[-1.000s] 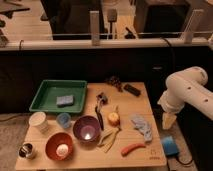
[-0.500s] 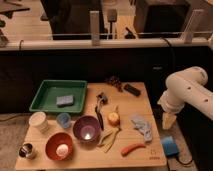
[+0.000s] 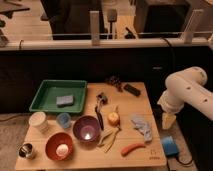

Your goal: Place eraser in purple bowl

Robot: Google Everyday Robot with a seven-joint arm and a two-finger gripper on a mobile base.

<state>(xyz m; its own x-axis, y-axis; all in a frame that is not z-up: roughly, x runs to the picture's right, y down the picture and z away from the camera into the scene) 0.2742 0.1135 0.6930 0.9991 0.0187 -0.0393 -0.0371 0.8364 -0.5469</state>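
The eraser, a small dark block, lies near the far right edge of the wooden table, next to a brown pinecone-like lump. The purple bowl stands at the front middle, its glossy inside catching a light spot. My white arm hangs off the table's right side. Its gripper points down beyond the right edge, right of and nearer than the eraser, open with nothing in it.
A green tray holding a grey-blue sponge sits back left. Around the purple bowl are an orange-red bowl, white cup, light-blue cup, metal cup, yellow fruit, red pepper and grey cloth.
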